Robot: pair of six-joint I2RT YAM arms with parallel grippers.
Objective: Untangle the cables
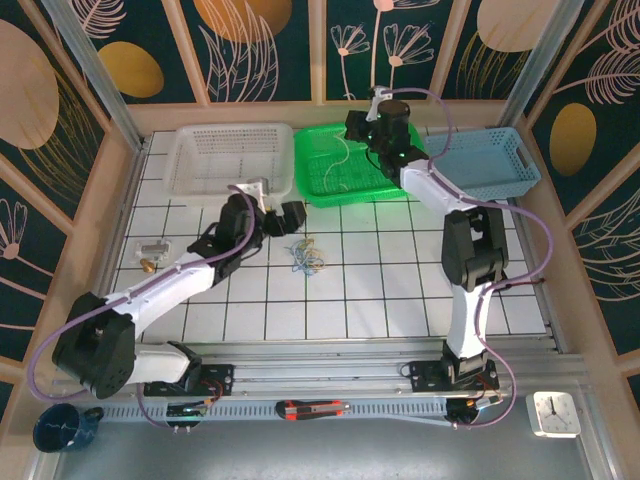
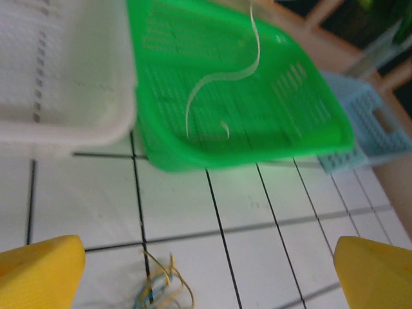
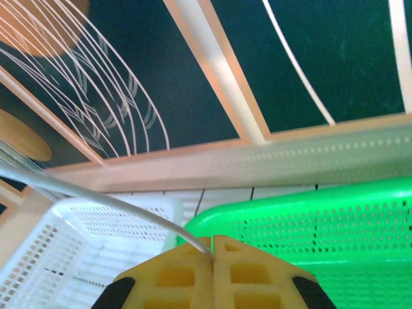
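Observation:
A small clump of blue and pale yellow cables lies on the white tiled table; in the left wrist view the clump sits low, nearer the left finger. My left gripper hovers just left of and above it, open, with nothing between its yellow fingers. My right gripper is raised over the green tray, shut on one whitish cable. That strand hangs in a curve down into the tray.
A white basket stands left of the green tray and a blue basket right of it. Small metal parts lie at the table's left. A cutter, a clock and a blue cup sit by the near rail.

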